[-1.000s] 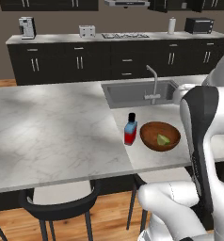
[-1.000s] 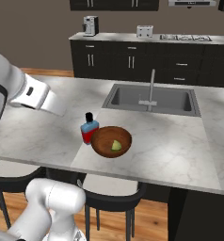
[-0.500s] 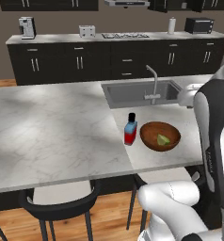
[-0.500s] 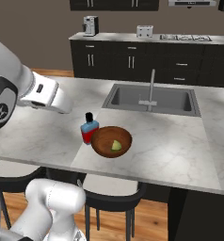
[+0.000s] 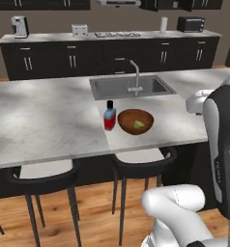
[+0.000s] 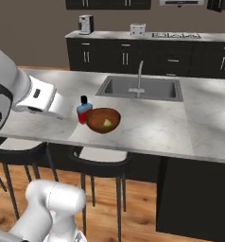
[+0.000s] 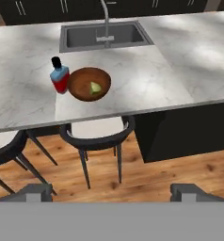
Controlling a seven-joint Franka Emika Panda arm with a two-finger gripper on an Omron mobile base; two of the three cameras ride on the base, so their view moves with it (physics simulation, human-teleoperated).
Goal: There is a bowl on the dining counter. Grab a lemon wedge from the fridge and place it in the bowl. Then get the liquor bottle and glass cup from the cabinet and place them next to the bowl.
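Round reddish-brown wooden bowl point(image 5: 135, 121) near the front edge of the veined marble dining counter point(image 5: 44, 120), yellow-green lemon wedge point(image 5: 138, 124) inside, squarish red liquor bottle point(image 5: 109, 116) with black cap touching its left rim, steel sink point(image 5: 130, 87) beyond, bare marble either side, gripper point(image 7: 112, 193) spread wide and empty, back above the stools point(image 7: 97, 141).

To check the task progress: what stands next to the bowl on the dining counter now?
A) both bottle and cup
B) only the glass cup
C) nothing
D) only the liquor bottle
D: the liquor bottle stands beside the bowl, which holds the lemon wedge; no cup is by it.
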